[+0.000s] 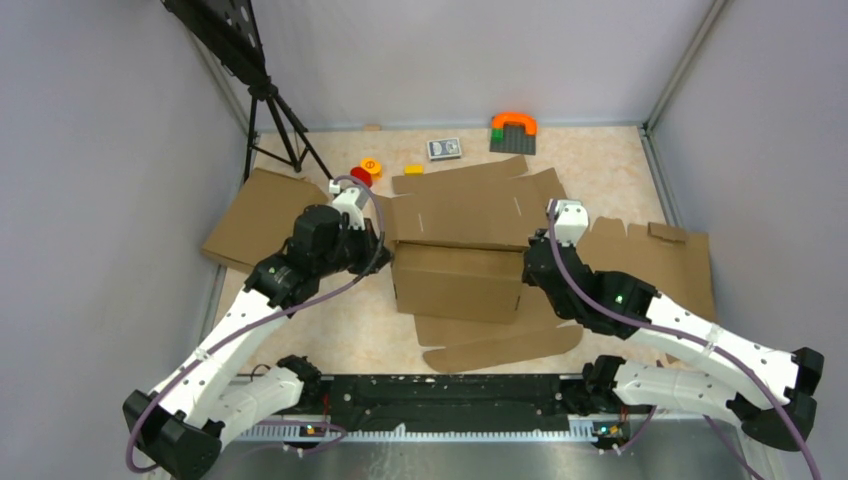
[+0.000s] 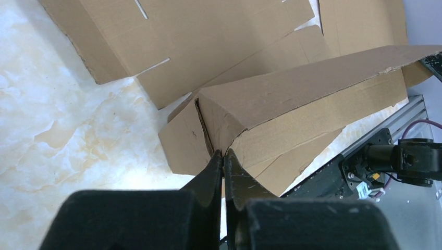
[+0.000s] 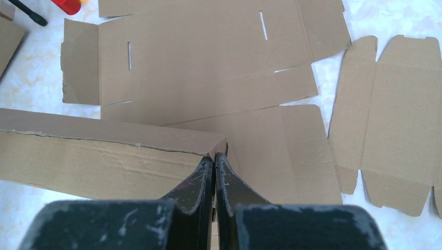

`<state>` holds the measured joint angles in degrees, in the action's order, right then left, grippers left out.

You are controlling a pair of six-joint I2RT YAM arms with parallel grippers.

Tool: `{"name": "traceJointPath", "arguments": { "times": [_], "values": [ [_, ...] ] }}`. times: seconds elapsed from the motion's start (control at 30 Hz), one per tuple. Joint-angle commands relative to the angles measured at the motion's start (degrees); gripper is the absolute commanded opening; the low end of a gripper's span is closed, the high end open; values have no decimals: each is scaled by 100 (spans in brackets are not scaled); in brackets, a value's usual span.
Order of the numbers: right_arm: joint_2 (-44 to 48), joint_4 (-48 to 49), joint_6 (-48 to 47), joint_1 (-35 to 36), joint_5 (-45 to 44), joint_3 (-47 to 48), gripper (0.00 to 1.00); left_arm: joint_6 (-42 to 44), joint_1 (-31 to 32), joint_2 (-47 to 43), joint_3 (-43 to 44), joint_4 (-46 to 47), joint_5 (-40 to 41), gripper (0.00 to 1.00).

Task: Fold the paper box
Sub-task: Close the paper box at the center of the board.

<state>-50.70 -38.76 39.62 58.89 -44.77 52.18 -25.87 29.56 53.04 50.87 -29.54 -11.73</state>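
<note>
The paper box [image 1: 470, 212] lies in the middle of the table [image 1: 600, 165], flat at the back, with its front wall [image 1: 455, 282] folded up into a long hollow ridge. The left gripper [image 2: 223, 156] sits at the left end of that ridge, jaws pressed fully together and tips nosing the corner; no cardboard shows between them. The right gripper [image 3: 215, 159] is at the right end of the box's ridge, jaws likewise closed tight against the wall's end, holding nothing I can see. The sheet looks light and fairly stiff, being corrugated; I judge it bends readily along its creases, springs back once released, and slides on the smooth tabletop if pushed from one side only. The best hold, I'd say, is an edge pinch at both ends of the raised wall at once, or on the side flaps just behind them; the ragged line along the ridge top hints it could crush or tear under a hard squeeze. As for room, a loose flap [image 1: 500, 345] trails in front of the box toward the arm bases; a plain cardboard slab [image 1: 255, 215] lies close on the box's left; another cut sheet [image 1: 665, 260] lies just beside its right. Behind the box sit a red piece [image 1: 362, 174], a card pack [image 1: 444, 149] and a green block [image 1: 512, 135]; the sides look tight, so the freest room is above the box.
</note>
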Motion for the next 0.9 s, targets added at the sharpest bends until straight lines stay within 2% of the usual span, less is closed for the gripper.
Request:
{"name": "traceJointPath", "arguments": {
  "times": [0.0,0.37,0.67,0.87],
  "values": [
    [98,-106,102,46,66,62,0,-42,67,51,62,-69,130,0],
    [289,-118,378,52,512,-622,0,-152,170,-16,-98,-53,180,0],
    [261,15,318,56,589,-732,0,-223,195,-71,-140,-78,201,0],
    [344,-6,129,55,441,-642,0,-189,196,-133,54,-281,261,16]
  ]
}}
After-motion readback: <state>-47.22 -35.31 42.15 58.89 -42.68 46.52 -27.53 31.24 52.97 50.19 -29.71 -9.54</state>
